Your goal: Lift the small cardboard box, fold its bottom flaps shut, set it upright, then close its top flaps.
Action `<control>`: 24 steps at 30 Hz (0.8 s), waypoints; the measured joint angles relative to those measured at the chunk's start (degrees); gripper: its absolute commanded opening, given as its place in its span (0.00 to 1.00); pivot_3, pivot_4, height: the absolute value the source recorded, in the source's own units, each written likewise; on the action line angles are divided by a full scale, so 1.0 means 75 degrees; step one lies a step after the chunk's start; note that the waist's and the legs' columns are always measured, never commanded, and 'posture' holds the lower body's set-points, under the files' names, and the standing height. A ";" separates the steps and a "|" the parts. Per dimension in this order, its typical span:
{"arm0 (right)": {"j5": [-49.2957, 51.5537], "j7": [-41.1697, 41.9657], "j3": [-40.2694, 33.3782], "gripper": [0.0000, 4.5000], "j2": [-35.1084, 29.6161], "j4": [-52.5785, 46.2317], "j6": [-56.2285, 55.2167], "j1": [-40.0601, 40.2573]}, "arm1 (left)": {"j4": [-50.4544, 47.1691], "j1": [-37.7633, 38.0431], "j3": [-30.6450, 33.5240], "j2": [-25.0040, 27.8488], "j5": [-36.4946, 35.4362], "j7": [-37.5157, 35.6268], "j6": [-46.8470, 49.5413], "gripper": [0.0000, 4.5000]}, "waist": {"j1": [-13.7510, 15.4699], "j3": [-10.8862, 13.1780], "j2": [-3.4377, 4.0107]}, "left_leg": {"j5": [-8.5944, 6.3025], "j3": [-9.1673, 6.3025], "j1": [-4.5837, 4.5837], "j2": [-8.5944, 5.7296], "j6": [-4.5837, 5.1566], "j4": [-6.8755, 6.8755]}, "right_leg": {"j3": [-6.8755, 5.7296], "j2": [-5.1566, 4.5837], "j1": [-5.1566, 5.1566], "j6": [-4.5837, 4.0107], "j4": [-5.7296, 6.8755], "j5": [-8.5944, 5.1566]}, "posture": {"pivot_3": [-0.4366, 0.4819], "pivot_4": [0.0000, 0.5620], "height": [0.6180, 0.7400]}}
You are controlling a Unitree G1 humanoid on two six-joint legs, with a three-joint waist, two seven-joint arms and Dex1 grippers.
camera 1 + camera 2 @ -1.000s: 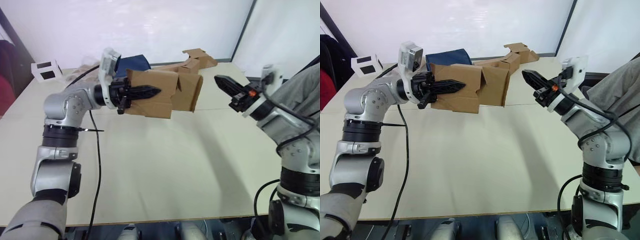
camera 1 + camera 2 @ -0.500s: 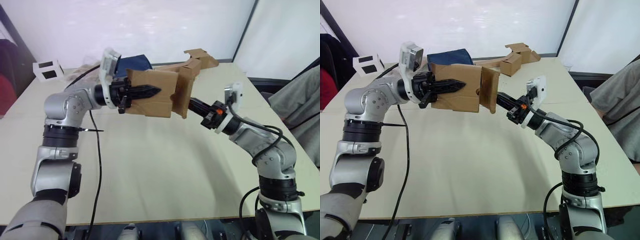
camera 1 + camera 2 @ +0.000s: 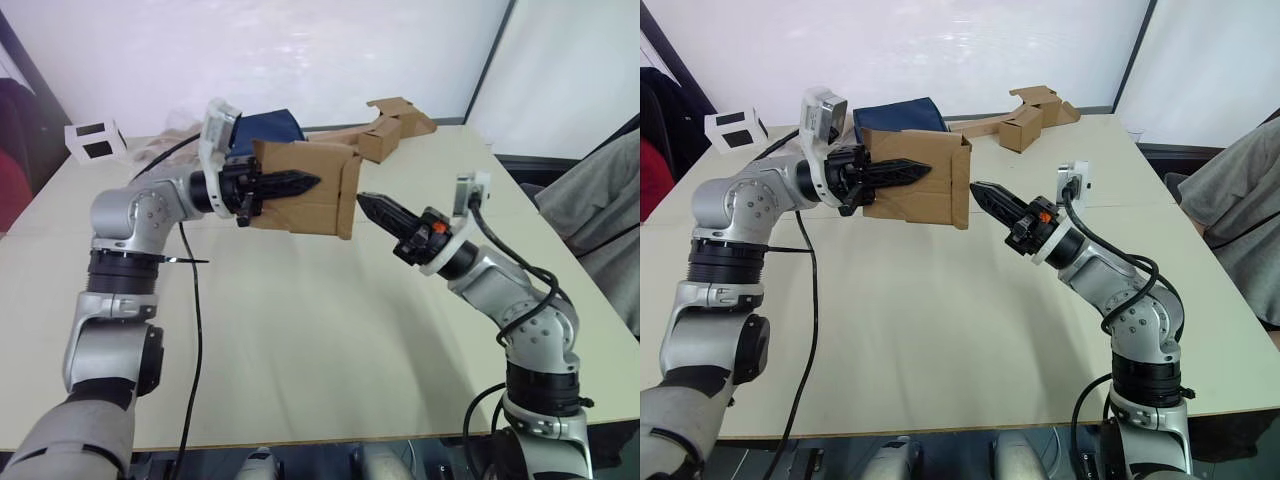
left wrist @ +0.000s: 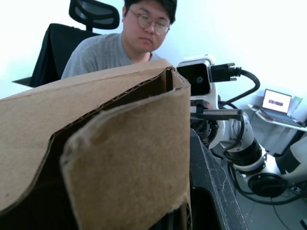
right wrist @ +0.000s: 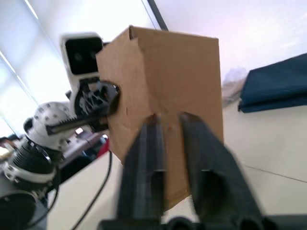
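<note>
So the left gripper (image 3: 300,184) has the small cardboard box (image 3: 300,198) held up in the air over the far half of the table (image 3: 330,340), one black finger (image 3: 902,169) lying flat along the box's outer side wall, clamped on that wall. The box sits sideways with one end facing the right arm, and a flap (image 3: 347,195) on that end is folded in across the opening, so you see it nearly edge-on from the head camera. The left wrist view looks right along the corrugated edge of the box wall. The right gripper (image 3: 372,205) points at that folded end from just beside it, tip close to the flap but with a small gap, not touching. Its two fingers (image 5: 148,158) stand slightly apart with nothing between them, lined up on the flat face of the box in the right wrist view. Further back on the table there's a strip of joined cardboard pieces (image 3: 392,122), a dark blue folded cloth (image 3: 898,114) behind the box, and a white cube with black squares (image 3: 92,140) off at the far left corner. A person in a grey shirt (image 4: 112,50) sits past the table's right side.
</note>
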 measured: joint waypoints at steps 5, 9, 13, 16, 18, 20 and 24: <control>0.0792 -0.0486 -0.0235 0.42 0.0711 0.0032 -0.0153 0.0313 | 0.0002 -0.0002 0.0004 -0.0003 -0.0003 0.0043 0.0002 0.00 | -0.0003 0.0000 0.0000 | 0.0000 -0.0001 0.0000 0.0000 0.0000 0.0000 | 0.0000 -0.0001 0.0000 0.0000 0.0001 0.0000 | 0.48 0.27 1.00; 0.1309 -0.0837 -0.0337 0.42 0.1200 0.0033 -0.0317 0.0455 | 0.0002 -0.0003 0.0010 0.0001 -0.0006 0.0064 0.0006 0.00 | -0.0009 0.0000 0.0001 | 0.0000 -0.0002 0.0001 0.0001 0.0000 -0.0002 | 0.0000 0.0001 -0.0005 0.0000 0.0008 0.0000 | 0.48 0.27 1.00; 0.1385 -0.0931 -0.0164 0.37 0.1336 0.0032 -0.0370 0.0777 | 0.0002 -0.0003 0.0014 0.0002 -0.0008 0.0074 0.0007 0.00 | -0.0004 0.0000 0.0001 | 0.0000 -0.0001 0.0001 0.0000 0.0000 -0.0001 | 0.0000 0.0002 -0.0004 0.0000 0.0008 0.0000 | 0.48 0.27 1.00; 0.1385 -0.0957 -0.0027 0.21 0.1442 0.0032 -0.0417 0.0875 | 0.0002 -0.0003 0.0016 0.0000 -0.0015 0.0093 0.0010 0.00 | -0.0009 0.0000 0.0001 | 0.0000 -0.0001 0.0001 0.0000 0.0000 -0.0001 | 0.0001 0.0002 -0.0005 0.0000 0.0008 0.0000 | 0.48 0.27 1.00; 0.1384 -0.0957 0.0079 0.21 0.1455 0.0028 -0.0440 0.0928 | 0.0002 -0.0005 0.0033 -0.0010 -0.0034 0.0125 0.0022 0.00 | -0.0010 0.0000 0.0001 | 0.0000 -0.0001 0.0001 0.0000 0.0000 -0.0001 | 0.0001 0.0002 -0.0006 0.0000 0.0008 0.0000 | 0.48 0.27 1.00; 0.1381 -0.0957 0.0148 0.21 0.1470 0.0026 -0.0477 0.0990 | 0.0002 -0.0010 0.0085 -0.0014 -0.0039 0.0144 0.0038 0.00 | -0.0005 0.0000 0.0001 | 0.0000 -0.0001 0.0001 0.0000 0.0000 -0.0002 | 0.0001 0.0002 -0.0005 0.0000 0.0008 0.0000 | 0.48 0.27 1.00; 0.1346 -0.0962 0.0234 0.21 0.1467 0.0026 -0.0520 0.1092 | 0.0002 -0.0013 0.0108 -0.0013 -0.0040 0.0143 0.0041 0.00 | -0.0006 0.0000 0.0001 | 0.0000 -0.0001 0.0001 0.0000 0.0000 -0.0001 | 0.0001 0.0002 -0.0005 0.0000 0.0008 0.0000 | 0.48 0.27 1.00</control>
